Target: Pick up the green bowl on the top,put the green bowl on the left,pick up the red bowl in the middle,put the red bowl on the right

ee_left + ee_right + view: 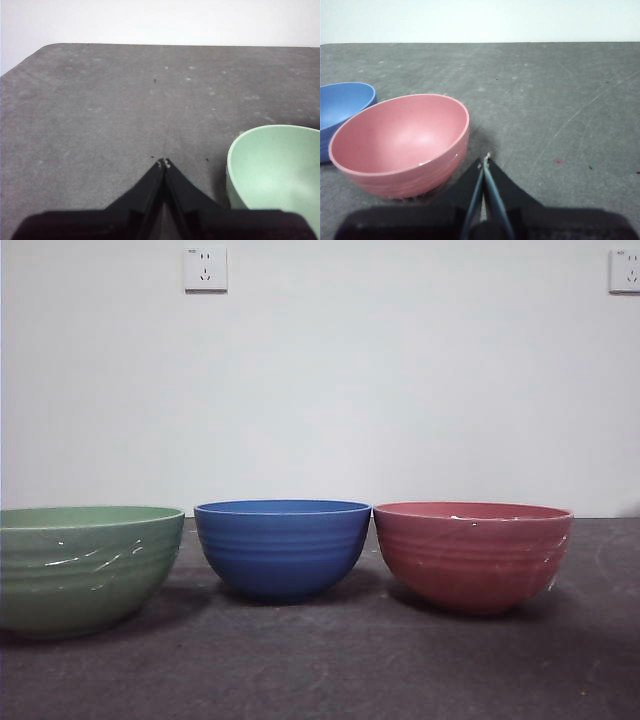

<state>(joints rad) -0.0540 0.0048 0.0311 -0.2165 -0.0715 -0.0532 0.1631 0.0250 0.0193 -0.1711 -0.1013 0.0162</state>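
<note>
The green bowl point(80, 568) stands upright on the dark table at the left; it also shows in the left wrist view point(277, 172). The red bowl point(471, 553) stands upright at the right; it also shows in the right wrist view point(402, 142). My left gripper point(164, 163) is shut and empty, above the table beside the green bowl. My right gripper point(485, 161) is shut and empty, just beside the red bowl and apart from it. Neither arm shows in the front view.
A blue ribbed bowl point(282, 546) stands between the green and red bowls, close to the red one; it also shows in the right wrist view point(342, 107). A white wall stands behind the table point(320, 670). Two wall sockets point(205, 269) hang high up.
</note>
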